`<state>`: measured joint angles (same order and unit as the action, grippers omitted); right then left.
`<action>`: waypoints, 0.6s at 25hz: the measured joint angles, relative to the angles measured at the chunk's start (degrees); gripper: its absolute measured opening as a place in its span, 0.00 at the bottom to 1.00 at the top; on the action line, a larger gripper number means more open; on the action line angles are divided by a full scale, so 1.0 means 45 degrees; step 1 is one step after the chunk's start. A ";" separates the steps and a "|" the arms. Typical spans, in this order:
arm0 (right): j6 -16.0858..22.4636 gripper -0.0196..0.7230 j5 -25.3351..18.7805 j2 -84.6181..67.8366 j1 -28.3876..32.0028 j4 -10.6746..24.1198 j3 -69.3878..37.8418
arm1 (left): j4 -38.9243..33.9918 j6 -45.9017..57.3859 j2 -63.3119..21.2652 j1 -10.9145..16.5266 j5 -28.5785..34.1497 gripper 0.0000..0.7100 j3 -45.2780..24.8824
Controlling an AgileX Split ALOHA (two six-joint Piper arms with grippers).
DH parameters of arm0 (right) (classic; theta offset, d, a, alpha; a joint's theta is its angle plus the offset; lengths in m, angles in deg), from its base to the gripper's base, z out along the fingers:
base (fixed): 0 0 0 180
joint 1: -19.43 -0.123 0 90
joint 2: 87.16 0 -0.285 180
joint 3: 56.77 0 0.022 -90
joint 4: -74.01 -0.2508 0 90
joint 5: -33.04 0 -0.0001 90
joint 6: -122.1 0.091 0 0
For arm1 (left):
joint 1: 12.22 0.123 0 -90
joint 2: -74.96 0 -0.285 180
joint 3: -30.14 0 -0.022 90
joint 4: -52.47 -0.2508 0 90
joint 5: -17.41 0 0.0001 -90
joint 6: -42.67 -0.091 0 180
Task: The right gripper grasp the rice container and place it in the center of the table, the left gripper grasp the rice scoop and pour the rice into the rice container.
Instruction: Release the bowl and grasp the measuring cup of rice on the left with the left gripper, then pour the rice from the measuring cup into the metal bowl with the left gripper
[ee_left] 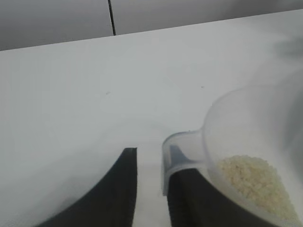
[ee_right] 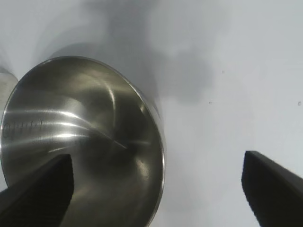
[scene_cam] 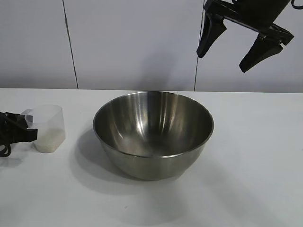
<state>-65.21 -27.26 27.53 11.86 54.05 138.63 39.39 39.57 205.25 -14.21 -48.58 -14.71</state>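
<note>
So the bowl (scene_cam: 153, 134) is sitting mid-frame on the table (scene_cam: 255, 179), first half looks done. Right gripper (scene_cam: 244, 45) is hanging wide open, upper right. Left gripper (scene_cam: 19, 132), far left, is pinching the scoop (scene_cam: 47, 127) handle; rice (ee_left: 253, 182) is sitting inside, pour not yet done

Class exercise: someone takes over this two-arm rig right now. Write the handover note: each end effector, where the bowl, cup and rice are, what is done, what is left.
Right end effector: open, empty, raised above and behind the bowl's right side.
Left end effector: low at the table's left edge, fingers either side of the cup's handle; it looks closed on it, but I cannot confirm the grip.
Bowl: upright, empty, around the middle of the table.
Cup: upright on the table, left of the bowl and apart from it, holding rice.
Done: bowl placed, released.
Left: lift cup, carry over bowl, tip rice in.
</note>
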 joint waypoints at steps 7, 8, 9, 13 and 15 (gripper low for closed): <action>0.0000 0.92 -0.0048 0.0000 0.0000 0.0058 0.0000 | -0.1266 -0.0001 -0.0352 0.0000 0.0090 0.02 0.0028; 0.0000 0.92 -0.0048 0.0000 0.0000 0.0058 0.0000 | -0.1376 -0.0001 -0.0556 0.0000 0.0090 0.02 0.0028; 0.0000 0.92 -0.0048 0.0000 0.0000 0.0058 0.0000 | -0.1482 0.0030 -0.0770 0.0000 0.0090 0.01 0.0028; 0.0000 0.92 -0.0048 0.0000 0.0000 0.0058 0.0000 | -0.1969 0.0417 -0.1668 -0.0018 0.0103 0.01 0.0028; 0.0000 0.92 -0.0048 0.0000 0.0000 0.0058 0.0000 | -0.2061 0.0406 -0.2228 -0.0203 0.0126 0.01 0.0039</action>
<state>-65.21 -27.48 27.53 11.86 54.31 138.63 30.12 41.40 195.22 -15.13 -48.02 -14.53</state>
